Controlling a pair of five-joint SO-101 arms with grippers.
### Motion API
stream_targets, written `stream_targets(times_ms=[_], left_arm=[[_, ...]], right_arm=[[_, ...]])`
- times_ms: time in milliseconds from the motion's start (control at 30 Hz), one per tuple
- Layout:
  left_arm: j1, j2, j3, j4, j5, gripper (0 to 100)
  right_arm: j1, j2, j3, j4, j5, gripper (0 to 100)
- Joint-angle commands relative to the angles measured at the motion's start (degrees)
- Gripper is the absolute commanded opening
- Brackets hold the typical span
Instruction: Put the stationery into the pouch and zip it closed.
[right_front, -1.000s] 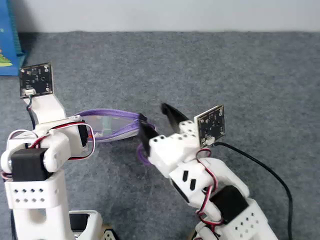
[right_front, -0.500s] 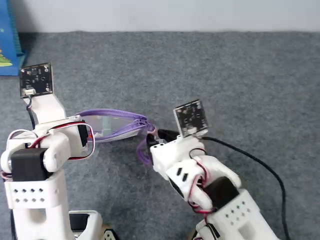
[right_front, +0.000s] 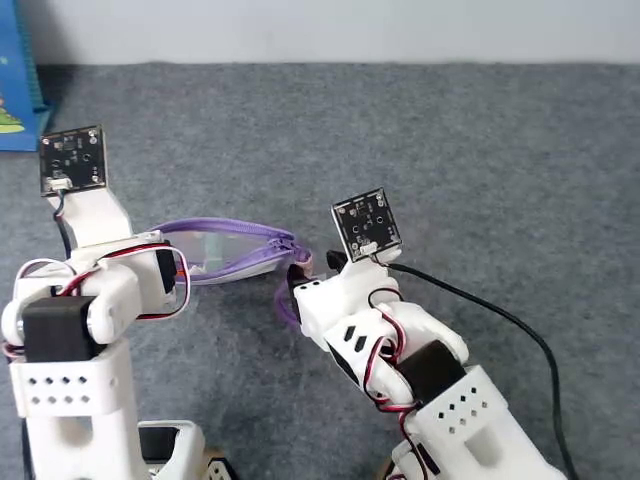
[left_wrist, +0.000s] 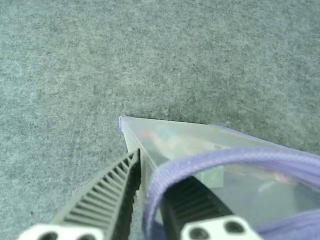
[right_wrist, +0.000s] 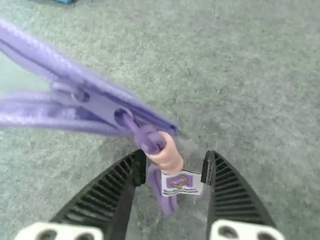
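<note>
R gripper (right_wrist: 174, 157) spread at zip pull (right_wrist: 151, 140), L gripper (left_wrist: 150, 172) pinching pouch (left_wrist: 200, 142), grey carpet (right_front: 480, 140), wall (right_front: 330, 30)

- Carpet (right_front: 480, 150) — grey, flecked, short nap; it covers the table from edge to edge.
- Wall (right_front: 320, 30) — a pale band at 12 o'clock, meeting the carpet's far edge in a straight line.
- Blue card (right_front: 15, 90) — at 10 o'clock, on the carpet, cut off by the frame, with a green patch on its face.
</note>
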Motion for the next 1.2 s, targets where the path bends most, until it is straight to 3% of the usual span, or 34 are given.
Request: stream_targets(times_ms=[0,467,967,1133,1167], left_arm=[[0.26,1.23,-1.27,0.53,0.44,2],[0.26,1.23,-1.27,0.53,0.44,2],[0.26,1.23,-0.40,0.26,0.35,2],[0.26,1.23,-0.40,0.26,0.35,2],[0.26,1.23,-0.40,0.26,0.35,2]], right_arm=[[0.48,0.22,-0.26,-1.63,1.76,17.3],[0.84,9.54,-0.97,-3.74,1.58,17.2],[0.66,9.63,-0.97,-4.70,1.85,16.9],[0.75,9.63,-0.97,-4.53,1.93,0.1],[0.84,9.63,-0.97,-4.26,1.93,1.2]])
